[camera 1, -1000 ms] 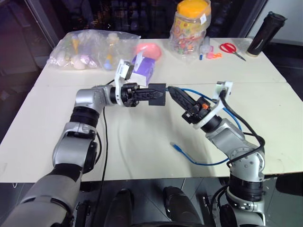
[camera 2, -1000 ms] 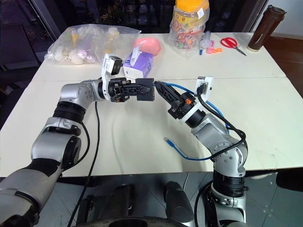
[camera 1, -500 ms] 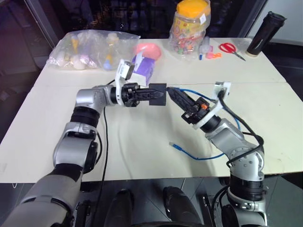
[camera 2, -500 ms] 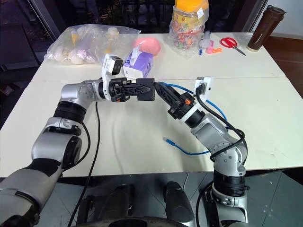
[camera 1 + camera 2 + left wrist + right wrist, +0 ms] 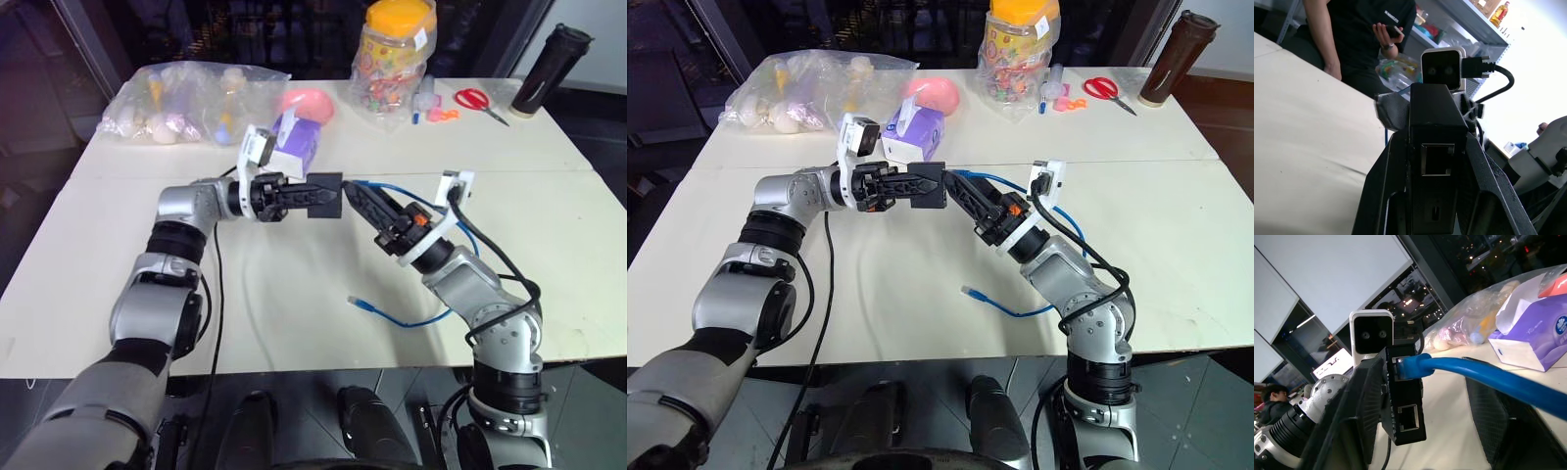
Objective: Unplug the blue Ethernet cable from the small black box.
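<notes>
Blue Ethernet cable [image 5: 1484,374]: plug still seated in small black box [image 5: 323,195], mid-worktop, clamped in left gripper [image 5: 306,197] jaws. Right gripper [image 5: 1415,396] jaws have parted, straddling plug ungripped; extraction pending.

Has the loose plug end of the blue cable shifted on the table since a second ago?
Yes. The blue Ethernet cable has its free plug slightly closer to the table's near edge and further left.

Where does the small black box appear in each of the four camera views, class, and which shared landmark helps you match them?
Left eye view: small black box at centre, in the left hand.
Right eye view: centre.
Left wrist view: lower centre.
Right wrist view: just below centre.
Shared landmark: the blue Ethernet cable plugged into it.
</notes>
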Available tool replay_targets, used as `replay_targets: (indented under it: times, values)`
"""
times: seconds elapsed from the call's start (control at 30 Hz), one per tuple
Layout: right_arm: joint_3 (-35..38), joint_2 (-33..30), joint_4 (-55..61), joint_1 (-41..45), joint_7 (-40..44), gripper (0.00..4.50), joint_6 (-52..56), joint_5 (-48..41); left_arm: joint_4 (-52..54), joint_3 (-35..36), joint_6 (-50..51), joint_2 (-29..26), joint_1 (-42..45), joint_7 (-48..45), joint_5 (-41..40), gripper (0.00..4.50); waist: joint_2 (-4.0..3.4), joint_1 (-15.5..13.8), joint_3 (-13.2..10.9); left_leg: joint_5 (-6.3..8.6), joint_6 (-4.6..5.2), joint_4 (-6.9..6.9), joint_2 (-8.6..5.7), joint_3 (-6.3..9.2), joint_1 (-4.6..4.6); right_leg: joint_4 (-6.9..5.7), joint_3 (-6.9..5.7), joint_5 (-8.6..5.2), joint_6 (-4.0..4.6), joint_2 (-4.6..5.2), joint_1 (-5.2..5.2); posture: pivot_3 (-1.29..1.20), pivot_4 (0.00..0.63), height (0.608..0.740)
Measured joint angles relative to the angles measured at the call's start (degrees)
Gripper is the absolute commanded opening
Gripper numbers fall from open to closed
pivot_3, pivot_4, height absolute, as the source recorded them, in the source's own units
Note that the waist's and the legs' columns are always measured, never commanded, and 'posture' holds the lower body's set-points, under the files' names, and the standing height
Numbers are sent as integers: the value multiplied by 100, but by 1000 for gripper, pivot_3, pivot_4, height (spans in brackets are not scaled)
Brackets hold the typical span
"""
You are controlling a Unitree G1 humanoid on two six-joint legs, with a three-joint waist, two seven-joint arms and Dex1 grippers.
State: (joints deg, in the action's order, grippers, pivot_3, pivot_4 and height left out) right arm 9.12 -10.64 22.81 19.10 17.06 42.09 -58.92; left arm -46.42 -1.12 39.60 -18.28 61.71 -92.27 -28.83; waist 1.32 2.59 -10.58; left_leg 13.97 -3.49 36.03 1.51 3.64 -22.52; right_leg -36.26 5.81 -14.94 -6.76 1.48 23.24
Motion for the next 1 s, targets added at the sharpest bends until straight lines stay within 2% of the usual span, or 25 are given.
replay_targets:
  times: [0.07,0.1,0.47,0.57,0.7,0.77,0.83,1.0]
  values:
    - [-28,20,-2,3,77,199,-1,-87,-26,0,-4,5,0,10,20,524,0,1,0,0,0,0,0,0,0,0,0,0,0,0,0,0,150,740]
    - [-34,21,-4,3,106,27,-3,-101,-48,11,-3,3,0,-2,15,524,0,1,0,0,0,0,0,0,0,0,0,0,0,0,0,0,150,740]
    - [-7,18,-119,11,85,27,-38,-114,-232,13,-88,25,75,10,91,524,0,-4,0,0,0,0,0,0,-1,2,0,0,0,0,0,0,150,740]
    - [81,-210,-231,70,97,27,-45,-177,-321,-21,-193,19,188,108,229,524,0,-6,0,0,0,1,0,-1,-2,5,0,0,0,1,-2,0,150,740]
    - [1179,-974,-912,-126,-99,27,-309,34,-631,195,-559,-538,199,284,389,524,0,-6,0,0,1,-7,-1,-3,-3,12,1,0,0,3,0,0,150,740]
    - [1332,-1100,-1086,-139,-103,27,-364,128,-809,288,-800,-591,209,524,493,524,-1,-6,0,1,2,-12,-1,-3,1,10,1,-1,0,1,1,0,150,740]
    - [1313,-1114,-1179,-101,-97,27,-371,192,-893,286,-1018,-434,198,690,598,524,-1,-5,0,1,2,-11,0,-2,0,9,0,0,-1,0,1,0,150,740]
    - [1128,-1346,-2181,355,-578,27,-490,1151,-682,56,-2887,239,-217,2081,1389,524,0,-23,1,1,1,5,-4,-12,-3,13,9,2,-2,8,-3,0,150,740]
